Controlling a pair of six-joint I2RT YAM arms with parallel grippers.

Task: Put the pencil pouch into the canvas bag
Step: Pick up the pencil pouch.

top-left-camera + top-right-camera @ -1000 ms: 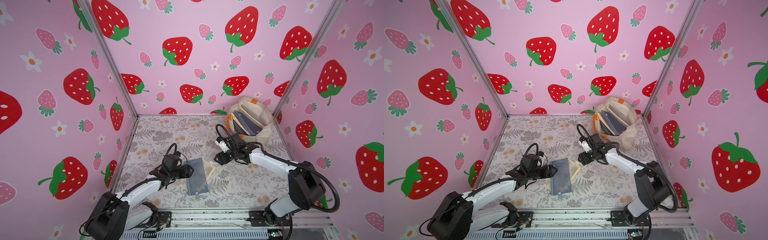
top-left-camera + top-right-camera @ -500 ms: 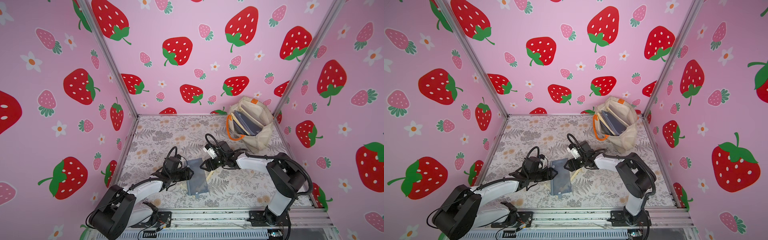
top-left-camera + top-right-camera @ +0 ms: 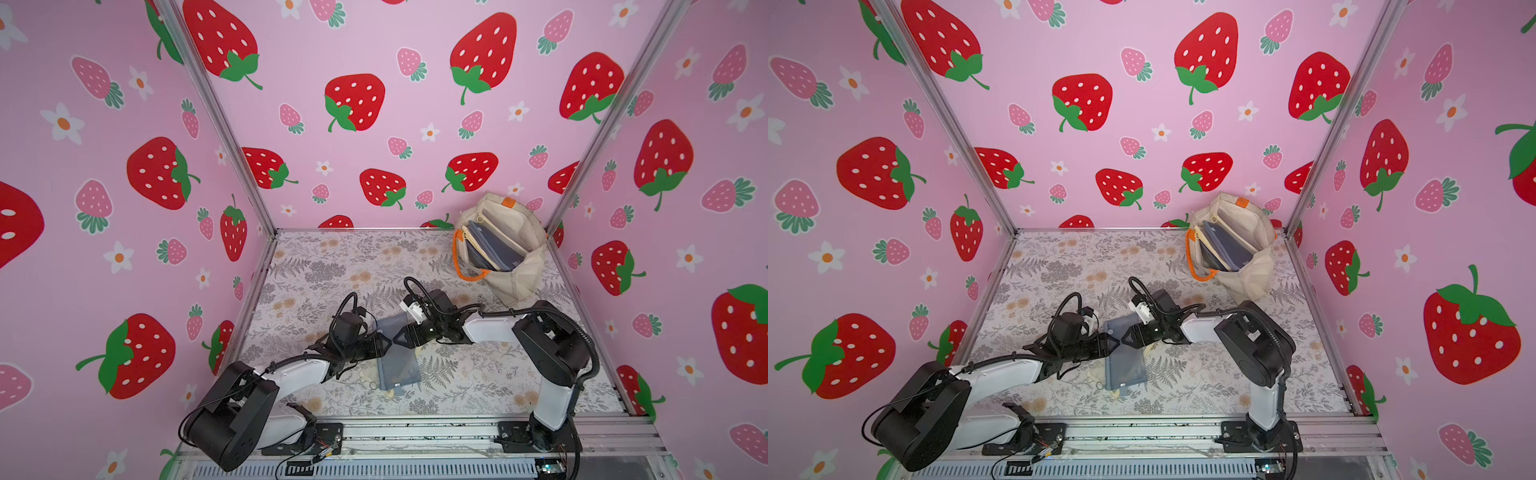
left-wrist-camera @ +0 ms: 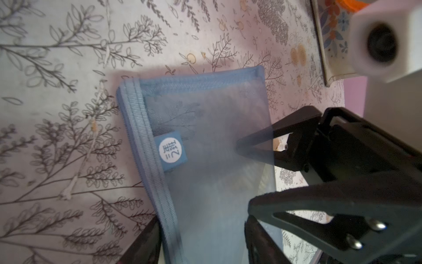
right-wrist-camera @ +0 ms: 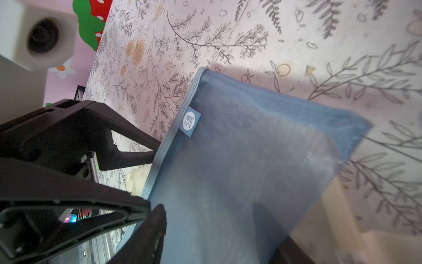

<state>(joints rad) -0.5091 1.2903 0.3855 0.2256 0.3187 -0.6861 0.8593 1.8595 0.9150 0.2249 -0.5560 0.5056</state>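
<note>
The pencil pouch (image 3: 397,365) (image 3: 1126,366) is a flat blue mesh sleeve with a zip edge and a small round label (image 4: 171,151) (image 5: 190,121). It lies mid-table, and in the wrist views its far end stands off the cloth. My left gripper (image 3: 384,343) (image 4: 202,228) meets it from the left and my right gripper (image 3: 400,337) (image 5: 209,212) from the right, their tips nearly touching. Both are open, with mesh between their fingers. One right finger (image 4: 253,146) shows through the mesh. The canvas bag (image 3: 519,282) (image 3: 1250,279) stands open at the back right corner.
Several flat pouches stand inside the bag, and its orange handle (image 3: 467,274) hangs toward the table's middle. A tan flat piece (image 3: 390,392) (image 5: 331,205) pokes out from under the pouch. Pink strawberry walls close in three sides. A metal rail (image 3: 415,432) runs along the front.
The right arm swung from near the bag leftward to the pouch. The left gripper edged right onto its zip side. Both pairs of jaws stand narrower than before.
</note>
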